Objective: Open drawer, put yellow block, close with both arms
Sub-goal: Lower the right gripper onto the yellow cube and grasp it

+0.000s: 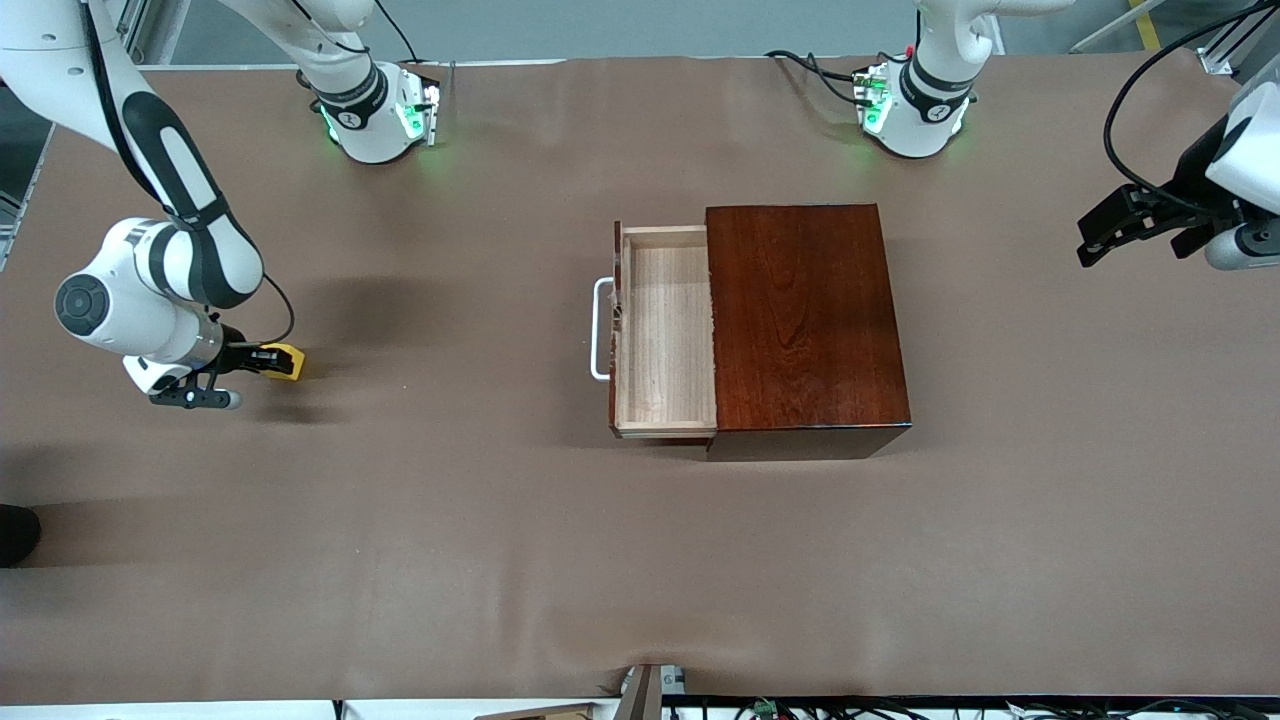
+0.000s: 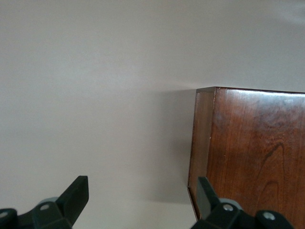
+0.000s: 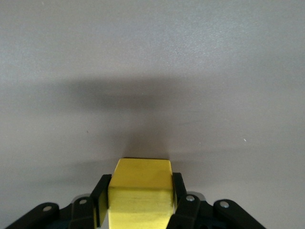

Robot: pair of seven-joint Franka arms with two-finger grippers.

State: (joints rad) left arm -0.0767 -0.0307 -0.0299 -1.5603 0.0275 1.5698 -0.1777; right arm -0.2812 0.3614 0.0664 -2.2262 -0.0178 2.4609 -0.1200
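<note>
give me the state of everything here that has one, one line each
drawer: pulled open, tray empty
wooden box: upright on the table, drawer sticking out toward the right arm's end
yellow block: clamped between the right tool's fingers, down at the table
right tool: shut on the yellow block
left tool: open, holding nothing, arm waiting off the box's end

A brown table cover (image 1: pixel 420 520) spreads over the whole work surface, smooth but for faint ripples, and bulges slightly at its edge nearest the front camera. Black cables (image 1: pixel 815 65) lie on it along the edge farthest from that camera. A dark rounded object (image 1: pixel 18 535) pokes in at the right arm's end of the table; what it is cannot be told. Under the nearest edge, a tangle of wires (image 1: pixel 770 708) and a slanted wooden piece (image 1: pixel 640 695) show
</note>
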